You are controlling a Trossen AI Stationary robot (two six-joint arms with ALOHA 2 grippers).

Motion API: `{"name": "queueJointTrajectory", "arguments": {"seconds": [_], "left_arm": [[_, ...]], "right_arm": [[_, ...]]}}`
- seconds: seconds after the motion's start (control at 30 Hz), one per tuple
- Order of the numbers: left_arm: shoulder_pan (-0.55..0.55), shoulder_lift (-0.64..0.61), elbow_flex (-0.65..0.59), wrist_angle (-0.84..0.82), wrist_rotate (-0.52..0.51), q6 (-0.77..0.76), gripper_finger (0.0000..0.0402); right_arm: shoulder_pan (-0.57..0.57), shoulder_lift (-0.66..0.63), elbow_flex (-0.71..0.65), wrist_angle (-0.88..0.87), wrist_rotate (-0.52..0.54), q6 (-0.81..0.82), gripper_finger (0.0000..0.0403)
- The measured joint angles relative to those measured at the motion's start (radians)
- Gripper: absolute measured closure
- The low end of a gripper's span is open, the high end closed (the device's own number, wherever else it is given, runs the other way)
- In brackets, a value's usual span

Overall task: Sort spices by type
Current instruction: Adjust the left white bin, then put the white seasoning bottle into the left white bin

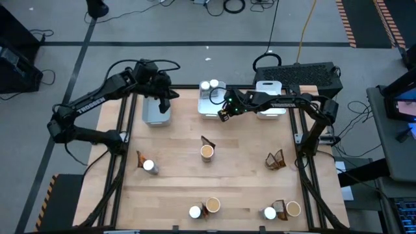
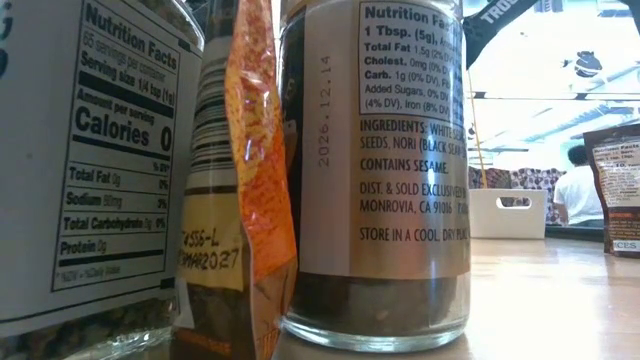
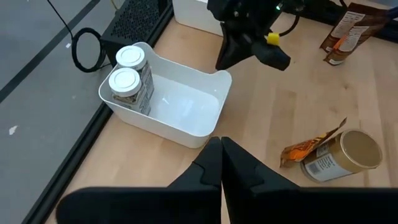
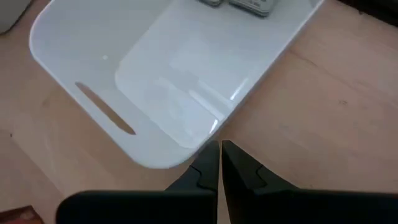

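Wooden table (image 1: pixel 175 188) holds scattered spices (image 1: pixel 207 151); two jars (image 1: pixel 209 85) sit in the middle tray (image 1: pixel 209 112). Both the right gripper (image 1: pixel 223 116) and left gripper (image 1: pixel 166 104) are pressed together, empty; descending unopened risks toppling jars.

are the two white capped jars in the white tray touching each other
Touching. In the left wrist view the two white-capped jars stand pressed side by side in a corner of the white plastic tray, with no gap showing between their sides.
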Motion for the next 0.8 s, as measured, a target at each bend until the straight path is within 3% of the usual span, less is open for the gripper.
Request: {"name": "queueJointTrajectory", "arguments": {"seconds": [0.27, 0.47, 0.63, 0.8], "left_arm": [[0.000, 0.000, 0.000, -0.006, 0.004, 0.028, 0.0399], [-0.017, 0.013, -0.001, -0.025, 0.159, 0.019, 0.0399], [-0.121, 0.016, -0.001, 0.005, 0.166, -0.043, 0.0399], [-0.312, 0.016, 0.002, 0.083, 0.071, -0.215, 0.0399]], "right_arm": [[0.003, -0.002, 0.086, -0.193, 0.001, -0.035, 0.0403], [0.062, -0.091, 0.171, -0.244, -0.007, -0.073, 0.0403], [0.158, -0.242, 0.174, -0.281, 0.064, -0.073, 0.0403], [0.313, -0.393, 0.173, -0.331, 0.212, -0.097, 0.0403]]}}
